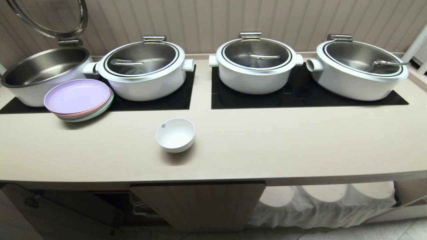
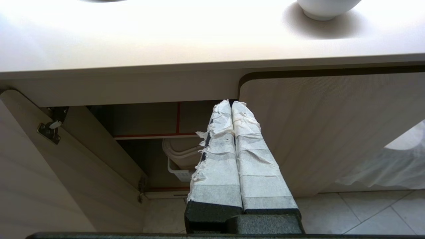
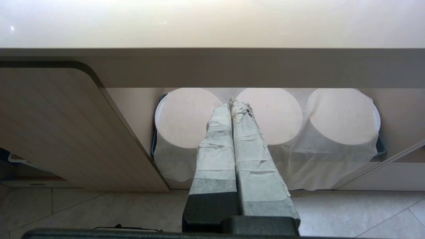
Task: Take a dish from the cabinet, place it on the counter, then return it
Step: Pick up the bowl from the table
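The bowl (image 1: 175, 134) sits alone on the counter (image 1: 233, 146), above the open cabinet (image 2: 159, 126). Both grippers, left (image 2: 231, 104) and right (image 3: 230, 103), hang low, pinched together and empty. The smooth, round bowl could slip and fall.

Glossy white dish (image 1: 175, 134) on a smooth matt beige counter (image 1: 267, 143); brushed-metal pot (image 1: 40, 75); ribbed wood-look cabinet (image 1: 200, 203).
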### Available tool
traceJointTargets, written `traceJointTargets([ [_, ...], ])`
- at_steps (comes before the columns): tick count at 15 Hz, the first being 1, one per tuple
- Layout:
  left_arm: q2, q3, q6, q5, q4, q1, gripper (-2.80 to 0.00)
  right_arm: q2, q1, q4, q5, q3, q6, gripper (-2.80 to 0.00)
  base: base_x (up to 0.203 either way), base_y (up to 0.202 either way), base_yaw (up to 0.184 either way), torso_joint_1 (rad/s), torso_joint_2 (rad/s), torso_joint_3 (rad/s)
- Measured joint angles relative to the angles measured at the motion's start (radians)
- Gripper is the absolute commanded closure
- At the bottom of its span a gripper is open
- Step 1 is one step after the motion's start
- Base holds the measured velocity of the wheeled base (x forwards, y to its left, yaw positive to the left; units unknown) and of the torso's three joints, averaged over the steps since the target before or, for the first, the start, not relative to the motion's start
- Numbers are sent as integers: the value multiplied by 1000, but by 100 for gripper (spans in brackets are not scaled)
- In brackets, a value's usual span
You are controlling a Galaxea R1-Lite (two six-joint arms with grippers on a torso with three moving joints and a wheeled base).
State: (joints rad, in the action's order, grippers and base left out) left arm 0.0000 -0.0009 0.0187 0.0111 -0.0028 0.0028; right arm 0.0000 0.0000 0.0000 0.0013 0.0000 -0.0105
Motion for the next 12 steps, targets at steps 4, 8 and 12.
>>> traceJointTargets([
  [4, 0, 0, 0, -2, 1, 0, 0, 0, 0, 0, 0, 0, 0, 0, 0, 0, 0, 0, 0, 0],
  [8, 0, 0, 1, -2, 1, 0, 0, 0, 0, 0, 0, 0, 0, 0, 0, 0, 0, 0, 0, 0],
  [12, 0, 0, 1, -2, 1, 0, 0, 0, 0, 0, 0, 0, 1, 0, 0, 0, 0, 0, 0, 0],
])
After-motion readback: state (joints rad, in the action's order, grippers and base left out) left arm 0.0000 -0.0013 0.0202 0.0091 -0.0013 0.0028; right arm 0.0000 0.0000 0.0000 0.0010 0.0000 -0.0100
